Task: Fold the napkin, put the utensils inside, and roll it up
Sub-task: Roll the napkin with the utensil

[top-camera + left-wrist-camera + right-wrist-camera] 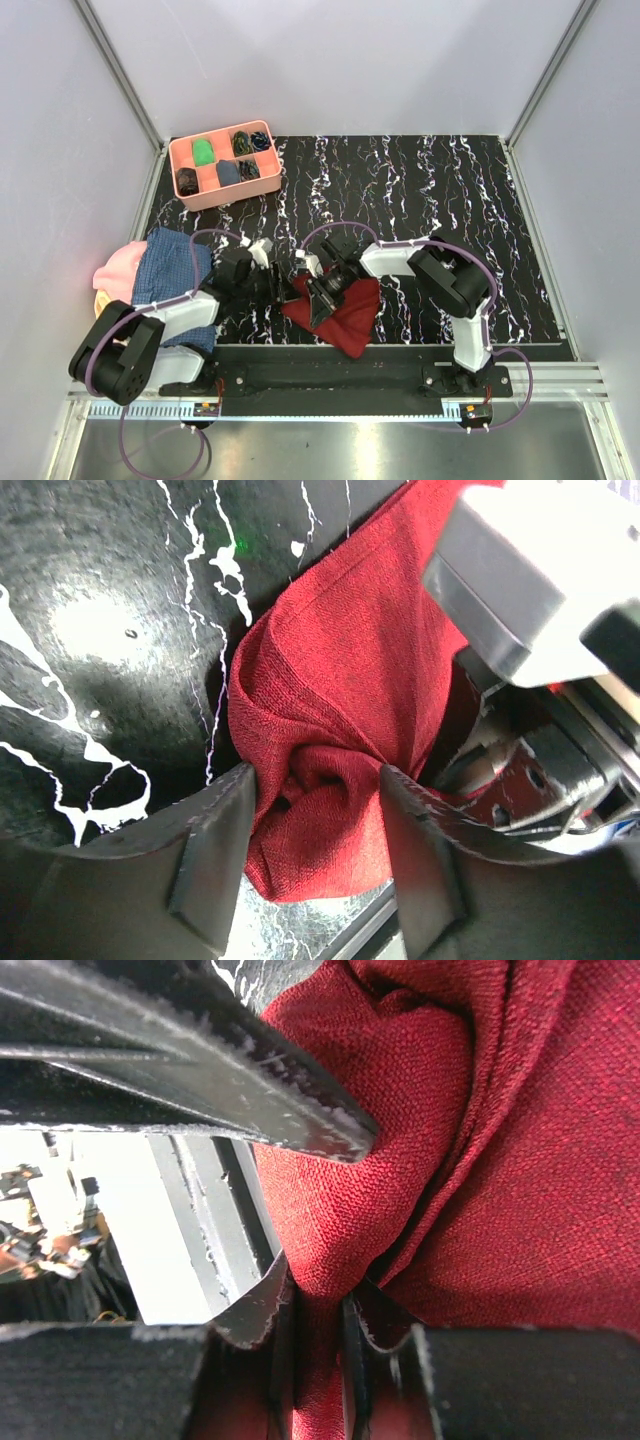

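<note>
The dark red napkin (350, 315) lies crumpled at the front middle of the black marbled table (440, 200). My left gripper (288, 290) is at its left corner. In the left wrist view its jaws (318, 775) are partly closed on a bunched fold of the napkin (340, 680), which fills the gap. My right gripper (322, 300) sits just beside it. Its fingers (320, 1295) pinch a narrow fold of the napkin (520, 1160). The right gripper's body (530, 580) shows in the left wrist view. I cannot make out any utensils.
A pink compartment tray (220, 133) at the back left holds small green and dark items, too small to identify. A blue checked cloth (175, 270) and a pink cloth (118, 268) lie at the left edge. The table's front edge is right below the napkin.
</note>
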